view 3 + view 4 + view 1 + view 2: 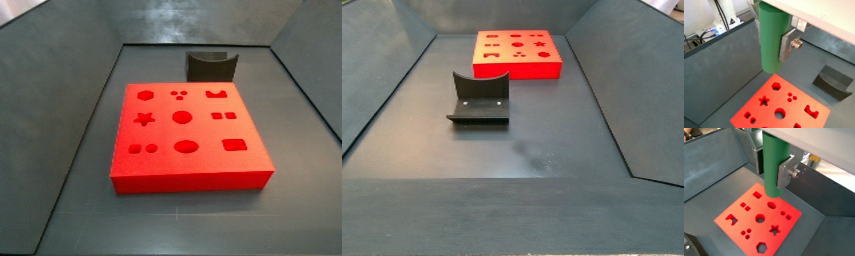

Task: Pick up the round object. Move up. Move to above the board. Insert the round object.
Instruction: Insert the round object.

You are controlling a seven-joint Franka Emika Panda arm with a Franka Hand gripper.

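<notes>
Holding: my gripper (pixel 777 175) has its jaws pinched on the round object (pixel 774 37), high above the tray floor; neither shows in the side views.
Peg axis: upright, running down out of my jaws, lower end free in both wrist views.
Board: the board (pixel 187 135) lies flat below, well apart from the peg tip.
Key relation: the tip hangs near the board's edge, so I judge the round holes lie further in across the board.
Fixture: the fixture (pixel 478 100) stands apart, beside the board.
</notes>
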